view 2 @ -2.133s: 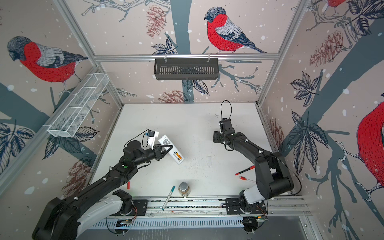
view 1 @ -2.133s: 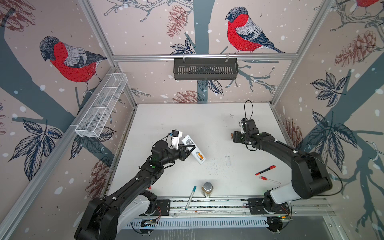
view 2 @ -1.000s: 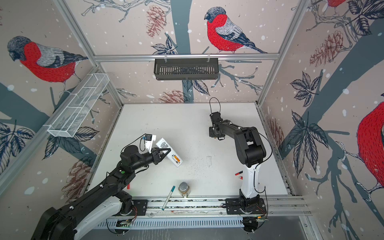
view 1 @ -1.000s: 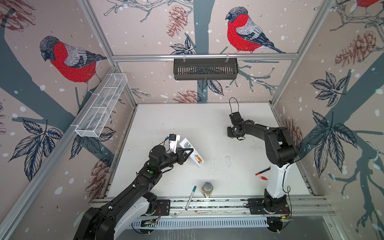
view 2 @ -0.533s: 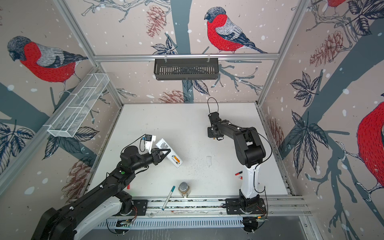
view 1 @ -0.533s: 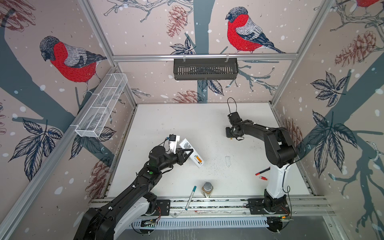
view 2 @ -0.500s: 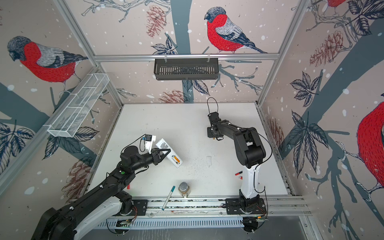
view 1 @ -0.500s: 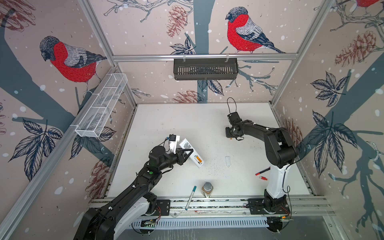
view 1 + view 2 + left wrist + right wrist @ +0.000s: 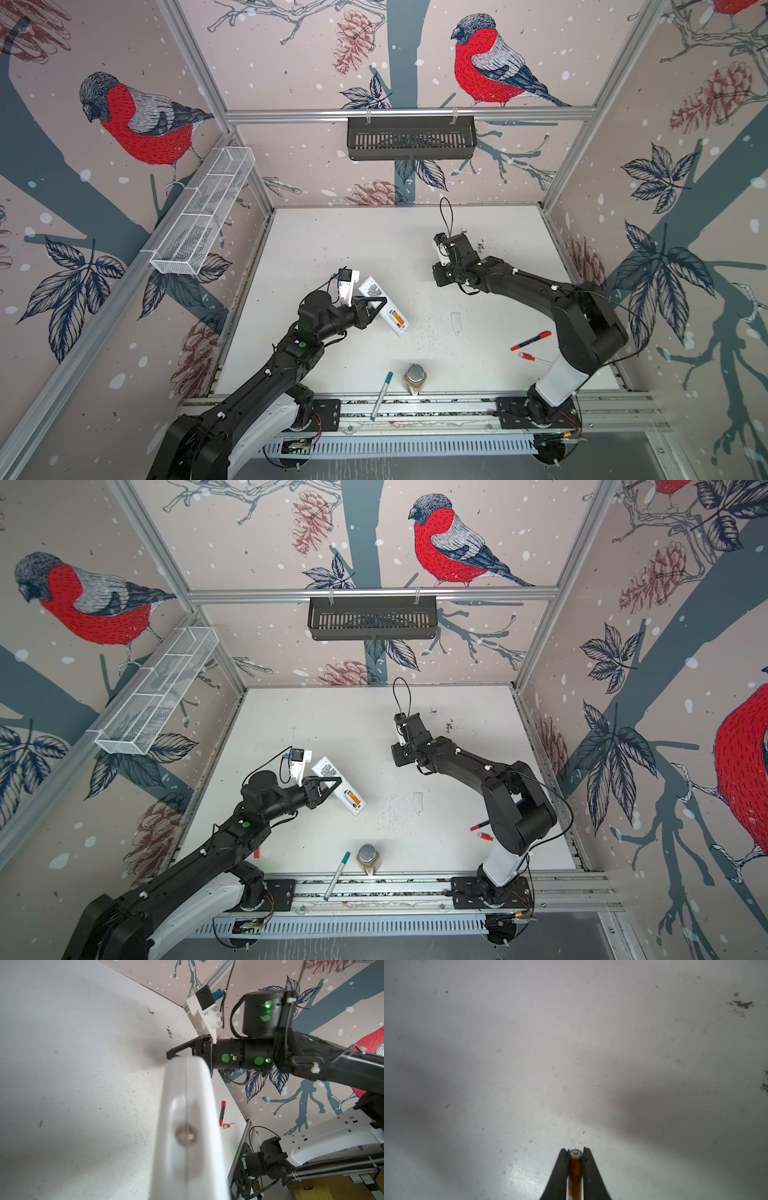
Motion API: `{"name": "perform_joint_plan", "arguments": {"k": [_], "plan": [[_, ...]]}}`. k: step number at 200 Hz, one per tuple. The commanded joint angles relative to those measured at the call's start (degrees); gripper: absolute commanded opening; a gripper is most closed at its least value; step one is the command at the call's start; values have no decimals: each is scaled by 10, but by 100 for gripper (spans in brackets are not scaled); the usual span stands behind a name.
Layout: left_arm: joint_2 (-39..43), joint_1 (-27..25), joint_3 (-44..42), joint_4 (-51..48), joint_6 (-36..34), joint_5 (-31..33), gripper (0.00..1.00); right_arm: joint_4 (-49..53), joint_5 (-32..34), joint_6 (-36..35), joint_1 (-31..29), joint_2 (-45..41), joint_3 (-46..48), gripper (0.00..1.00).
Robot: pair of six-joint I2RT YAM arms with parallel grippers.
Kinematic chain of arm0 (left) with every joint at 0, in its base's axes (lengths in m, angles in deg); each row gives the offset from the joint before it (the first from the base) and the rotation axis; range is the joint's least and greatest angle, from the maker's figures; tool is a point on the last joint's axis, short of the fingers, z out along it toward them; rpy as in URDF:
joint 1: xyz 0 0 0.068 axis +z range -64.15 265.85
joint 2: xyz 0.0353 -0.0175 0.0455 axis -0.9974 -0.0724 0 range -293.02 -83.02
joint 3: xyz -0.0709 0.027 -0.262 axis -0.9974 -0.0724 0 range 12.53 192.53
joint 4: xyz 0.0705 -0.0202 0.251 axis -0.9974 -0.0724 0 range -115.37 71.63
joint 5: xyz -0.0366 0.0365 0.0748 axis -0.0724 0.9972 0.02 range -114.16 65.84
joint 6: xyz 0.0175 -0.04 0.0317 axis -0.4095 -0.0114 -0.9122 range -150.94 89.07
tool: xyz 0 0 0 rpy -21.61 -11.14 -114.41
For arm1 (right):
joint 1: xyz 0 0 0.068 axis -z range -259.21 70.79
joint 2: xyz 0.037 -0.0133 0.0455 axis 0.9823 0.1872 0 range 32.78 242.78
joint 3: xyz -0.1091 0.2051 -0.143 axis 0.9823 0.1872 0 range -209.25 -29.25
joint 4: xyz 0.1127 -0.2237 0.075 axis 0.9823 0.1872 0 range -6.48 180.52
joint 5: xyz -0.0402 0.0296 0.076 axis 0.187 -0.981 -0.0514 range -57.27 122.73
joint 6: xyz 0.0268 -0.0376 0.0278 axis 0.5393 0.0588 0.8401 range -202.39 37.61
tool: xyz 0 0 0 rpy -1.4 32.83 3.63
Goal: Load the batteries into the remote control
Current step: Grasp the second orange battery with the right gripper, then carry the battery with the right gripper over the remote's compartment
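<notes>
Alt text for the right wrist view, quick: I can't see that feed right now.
An orange battery is clamped between the black jaws of the right gripper, its pale end pointing away from the camera. Beyond it lies the white table, scuffed and dotted with dark specks.

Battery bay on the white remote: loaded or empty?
Part loaded: one orange cylindrical cell sits in the slim white remote's bay; right claw grips a second cell.

No word, brand or number can be read anywhere; the only sign is a black-and-white QR-code label [image 9: 373, 289] on the back of the slim white rectangular plastic remote control [image 9: 387, 314], seen in both top views; its squares are too small to decode.
</notes>
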Motion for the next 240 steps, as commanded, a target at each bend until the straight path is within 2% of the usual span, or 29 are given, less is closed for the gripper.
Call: {"name": "perform_joint_plan", "arguments": {"k": [1, 37, 93, 122, 158, 240], "plan": [[-17, 1, 12, 11, 25, 2, 0, -81, -47, -13, -30, -54, 40, 15], [-55, 4, 9, 63, 77, -18, 0, -142, -105, -17, -79, -152, 101, 15], [-105, 16, 3, 191, 185, -85, 0, -210, -156, -22, -145, -246, 157, 15], [-122, 23, 4, 254, 236, -115, 0, -247, -167, -26, -168, -264, 180, 15], [-130, 27, 4, 299, 265, -139, 0, -278, -174, -29, -179, -266, 195, 15], [-107, 33, 0, 296, 268, -143, 0, -294, -183, -33, -197, -250, 193, 16]]}}
